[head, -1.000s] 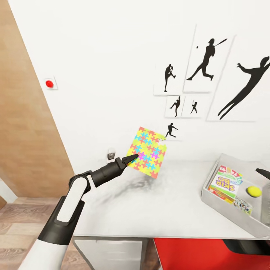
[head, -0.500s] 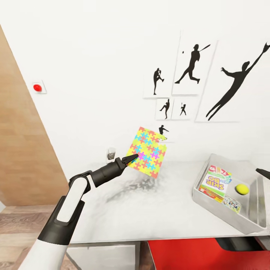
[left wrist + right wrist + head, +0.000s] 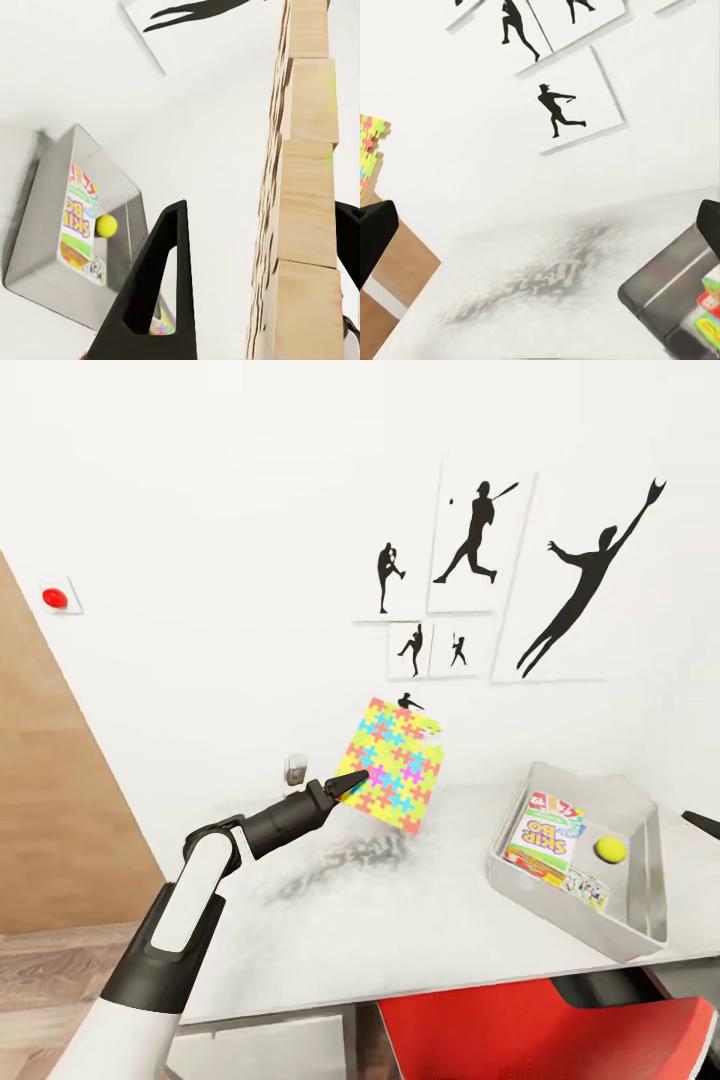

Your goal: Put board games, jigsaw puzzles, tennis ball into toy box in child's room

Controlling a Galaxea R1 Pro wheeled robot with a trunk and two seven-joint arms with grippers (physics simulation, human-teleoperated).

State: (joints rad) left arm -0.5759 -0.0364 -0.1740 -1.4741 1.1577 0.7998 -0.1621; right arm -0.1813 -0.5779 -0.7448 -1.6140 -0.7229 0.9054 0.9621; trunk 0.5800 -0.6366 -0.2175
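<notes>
Overhead, left end effector (image 3: 352, 782) clamps thin square jigsaw puzzle (image 3: 395, 769); right end effector's state unreadable.

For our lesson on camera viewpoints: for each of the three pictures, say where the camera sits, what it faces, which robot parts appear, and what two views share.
Head view: from the robot's head, facing down over the light grey table; left arm, left gripper shut on the multicoloured jigsaw puzzle square.
Left wrist view: along the jaws toward the light grey toy box; black fingers.
Right wrist view: toward the wall's silhouette prints; dark fingers at the picture's side edges.
Shared: head and left wrist views both show the toy box and the yellow-green tennis ball.
</notes>
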